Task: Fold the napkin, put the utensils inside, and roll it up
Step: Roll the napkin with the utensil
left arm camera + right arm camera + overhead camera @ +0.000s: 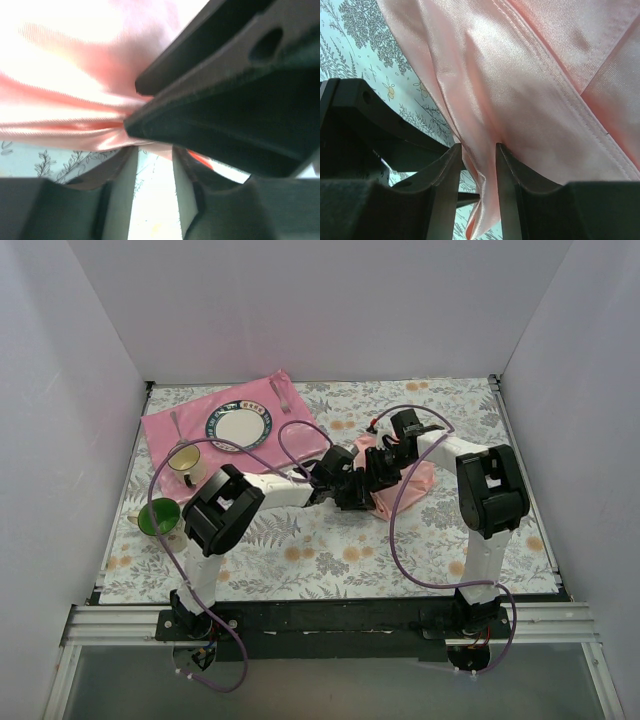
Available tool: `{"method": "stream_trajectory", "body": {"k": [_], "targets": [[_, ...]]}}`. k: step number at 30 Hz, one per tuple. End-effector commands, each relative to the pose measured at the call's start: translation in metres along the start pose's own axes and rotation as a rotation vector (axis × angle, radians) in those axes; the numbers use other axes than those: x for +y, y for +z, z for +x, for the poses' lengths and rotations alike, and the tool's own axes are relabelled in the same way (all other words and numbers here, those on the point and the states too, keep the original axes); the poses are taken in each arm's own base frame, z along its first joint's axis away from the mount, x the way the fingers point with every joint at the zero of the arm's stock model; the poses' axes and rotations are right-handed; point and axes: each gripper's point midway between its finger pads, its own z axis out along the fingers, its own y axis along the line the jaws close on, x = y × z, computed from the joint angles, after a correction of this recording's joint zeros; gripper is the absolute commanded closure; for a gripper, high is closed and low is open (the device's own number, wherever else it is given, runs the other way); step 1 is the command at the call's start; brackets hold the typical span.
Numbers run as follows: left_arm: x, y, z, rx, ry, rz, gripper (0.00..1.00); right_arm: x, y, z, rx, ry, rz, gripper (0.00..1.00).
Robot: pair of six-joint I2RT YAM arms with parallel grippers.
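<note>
The napkin [414,480], a pale salmon-pink shiny cloth, lies bunched right of the table's middle. Both grippers meet at its left edge. My right gripper [479,147] [378,478] is open; a loose fold of the napkin [520,75] hangs between its fingers [447,170] without being pinched. My left gripper [154,150] [346,490] is open, with bright table showing through its gap and the napkin [75,75] gathered just beyond its tips. The right gripper's black body [225,100] fills the left wrist view's right side. A spoon [178,427] and a fork [280,395] lie on the hot-pink mat [160,430].
A blue-rimmed plate [239,426] sits on the mat at the back left. A yellow cup [186,462] stands at the mat's near edge, a green cup [158,516] nearer the left edge. White walls enclose three sides. Purple cables loop over both arms.
</note>
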Motion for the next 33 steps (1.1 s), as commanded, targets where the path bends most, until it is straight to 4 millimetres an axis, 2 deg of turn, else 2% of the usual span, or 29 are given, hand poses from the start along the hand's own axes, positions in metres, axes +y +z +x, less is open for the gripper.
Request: {"method": "stream_trajectory", "body": {"k": [1, 2, 4, 5, 6, 7, 8, 9, 10, 11, 12, 13, 14, 15, 18, 22, 23, 24, 26, 28, 33], "targets": [[-0.007, -0.023, -0.003, -0.038, 0.011, 0.013, 0.62, 0.013, -0.021, -0.022, -0.068, -0.068, 0.010, 0.58], [-0.013, -0.033, -0.006, -0.058, 0.014, 0.026, 0.59, 0.013, -0.021, -0.023, -0.069, -0.067, 0.009, 0.58], [-0.009, -0.044, 0.002, -0.054, 0.011, 0.022, 0.53, 0.014, -0.021, -0.025, -0.065, -0.068, 0.005, 0.58], [-0.017, -0.059, -0.005, -0.090, 0.019, 0.037, 0.51, 0.014, -0.019, -0.024, -0.060, -0.068, -0.001, 0.58], [-0.007, -0.066, 0.004, -0.086, 0.012, 0.017, 0.50, 0.014, -0.019, -0.026, -0.064, -0.072, -0.003, 0.58], [-0.005, -0.074, 0.005, -0.099, 0.001, 0.017, 0.49, 0.014, -0.019, -0.026, -0.064, -0.072, -0.002, 0.58], [-0.001, -0.081, 0.002, -0.115, -0.012, 0.012, 0.48, 0.014, -0.017, -0.025, -0.060, -0.070, -0.005, 0.58], [-0.006, -0.099, -0.004, -0.152, -0.021, 0.032, 0.47, 0.013, -0.016, -0.024, -0.058, -0.068, -0.007, 0.57], [0.001, -0.104, -0.001, -0.164, -0.034, 0.033, 0.46, 0.013, -0.015, -0.024, -0.057, -0.067, -0.009, 0.57], [0.009, -0.114, -0.011, -0.196, -0.080, 0.033, 0.45, 0.013, -0.012, -0.023, -0.052, -0.071, -0.013, 0.57], [0.005, -0.125, -0.016, -0.211, -0.099, 0.062, 0.45, 0.014, -0.011, -0.024, -0.052, -0.079, -0.015, 0.57], [0.013, -0.130, -0.014, -0.206, -0.128, 0.069, 0.45, 0.015, -0.010, -0.023, -0.050, -0.084, -0.013, 0.57], [0.016, -0.137, -0.028, -0.237, -0.183, 0.091, 0.45, 0.017, -0.009, -0.025, -0.057, -0.092, -0.017, 0.57], [0.015, -0.140, -0.030, -0.225, -0.205, 0.118, 0.44, 0.018, -0.008, -0.024, -0.053, -0.099, -0.017, 0.57], [0.024, -0.141, -0.047, -0.232, -0.330, 0.140, 0.44, 0.026, 0.000, -0.021, -0.033, -0.124, -0.029, 0.58], [0.032, -0.125, -0.060, -0.177, -0.469, 0.162, 0.39, 0.033, 0.009, -0.017, -0.017, -0.162, 0.001, 0.59], [0.044, -0.111, -0.057, -0.145, -0.504, 0.126, 0.39, 0.034, 0.009, -0.016, -0.020, -0.169, 0.011, 0.59], [0.038, -0.108, -0.067, -0.149, -0.496, 0.135, 0.40, 0.034, 0.010, -0.015, -0.021, -0.172, 0.013, 0.59], [0.048, -0.094, -0.067, -0.133, -0.516, 0.097, 0.40, 0.033, 0.014, -0.015, -0.023, -0.178, 0.019, 0.59], [0.045, -0.090, -0.077, -0.149, -0.503, 0.096, 0.40, 0.034, 0.019, -0.011, -0.010, -0.197, 0.015, 0.59], [0.058, -0.070, -0.080, -0.134, -0.519, 0.038, 0.40, 0.030, 0.021, -0.007, -0.008, -0.215, 0.035, 0.62]]}}
